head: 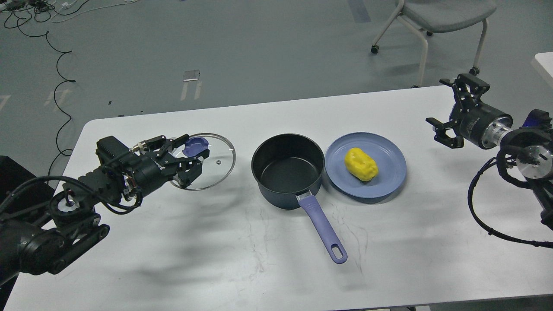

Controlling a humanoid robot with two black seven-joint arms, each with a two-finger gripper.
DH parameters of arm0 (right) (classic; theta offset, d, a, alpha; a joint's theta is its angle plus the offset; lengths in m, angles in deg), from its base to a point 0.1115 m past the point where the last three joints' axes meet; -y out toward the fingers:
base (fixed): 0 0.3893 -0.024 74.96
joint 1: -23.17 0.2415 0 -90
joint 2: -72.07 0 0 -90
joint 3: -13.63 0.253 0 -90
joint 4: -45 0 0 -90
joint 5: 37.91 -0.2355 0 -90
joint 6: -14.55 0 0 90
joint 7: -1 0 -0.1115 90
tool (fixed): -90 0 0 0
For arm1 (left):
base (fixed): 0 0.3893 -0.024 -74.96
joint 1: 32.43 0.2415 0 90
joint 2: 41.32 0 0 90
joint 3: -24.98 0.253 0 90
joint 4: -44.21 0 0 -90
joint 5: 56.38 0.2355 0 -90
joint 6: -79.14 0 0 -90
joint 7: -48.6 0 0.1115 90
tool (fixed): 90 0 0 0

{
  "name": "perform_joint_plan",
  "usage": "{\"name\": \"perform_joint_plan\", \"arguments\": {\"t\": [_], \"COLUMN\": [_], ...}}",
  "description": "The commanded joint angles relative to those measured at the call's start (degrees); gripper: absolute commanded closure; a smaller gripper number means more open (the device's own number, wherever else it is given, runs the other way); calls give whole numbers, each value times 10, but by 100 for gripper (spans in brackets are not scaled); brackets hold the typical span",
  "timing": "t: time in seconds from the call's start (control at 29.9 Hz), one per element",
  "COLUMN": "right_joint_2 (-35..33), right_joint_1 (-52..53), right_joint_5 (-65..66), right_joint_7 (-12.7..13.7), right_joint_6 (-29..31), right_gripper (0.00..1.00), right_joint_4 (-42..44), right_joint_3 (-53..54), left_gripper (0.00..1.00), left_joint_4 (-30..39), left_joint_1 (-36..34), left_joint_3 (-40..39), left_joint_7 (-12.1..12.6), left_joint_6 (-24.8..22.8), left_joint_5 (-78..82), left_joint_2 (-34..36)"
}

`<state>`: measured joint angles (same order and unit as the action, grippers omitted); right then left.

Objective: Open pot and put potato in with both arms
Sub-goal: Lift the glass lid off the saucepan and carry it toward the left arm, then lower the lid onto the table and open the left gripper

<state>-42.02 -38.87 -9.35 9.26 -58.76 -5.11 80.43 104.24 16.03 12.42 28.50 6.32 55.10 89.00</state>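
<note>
A: Bench, front half bare. Pot uncovered at centre, handle toward near edge. Lid to its left, apart.
B: Potato on plate, touching pot's right. Left gripper over lid, grasp unclear; right gripper spread, at right edge

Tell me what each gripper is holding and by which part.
The left gripper is at the glass lid, around its blue knob; a firm grip cannot be told. The right gripper is open, holding nothing.
</note>
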Motion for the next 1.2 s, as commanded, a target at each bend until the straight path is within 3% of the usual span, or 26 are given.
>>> {"name": "perform_joint_plan", "arguments": {"t": [0.0,0.2,0.43,0.6,0.84,0.97,1.17], "right_joint_2": [-1,-2,-3,-3,-8,-10,-10], "right_joint_1": [0,-1,-2,-2,-3,-2,-2], "right_joint_5": [0,0,0,0,0,0,0], "right_joint_7": [0,0,0,0,0,0,0], "right_joint_6": [0,0,0,0,0,1,1], "right_gripper": [0,0,0,0,0,0,0], "right_joint_4": [0,0,-1,-1,-8,-10,-10], "right_joint_3": [-1,-1,-3,-6,-8,-8,-9], "left_gripper": [69,69,68,67,61,54,48], "left_joint_4": [-23,-79,-84,-85,-106,-115,-117], "left_joint_1": [17,37,45,46,52,58,61], "left_joint_3": [0,1,14,19,20,21,21], "left_joint_7": [-1,-17,-42,-44,-48,-70,-75], "left_joint_6": [13,38,50,50,58,59,59], "left_joint_5": [0,-1,-2,-3,-15,-20,-31], "left_joint_2": [-3,-20,-18,-20,-21,-23,-22]}}
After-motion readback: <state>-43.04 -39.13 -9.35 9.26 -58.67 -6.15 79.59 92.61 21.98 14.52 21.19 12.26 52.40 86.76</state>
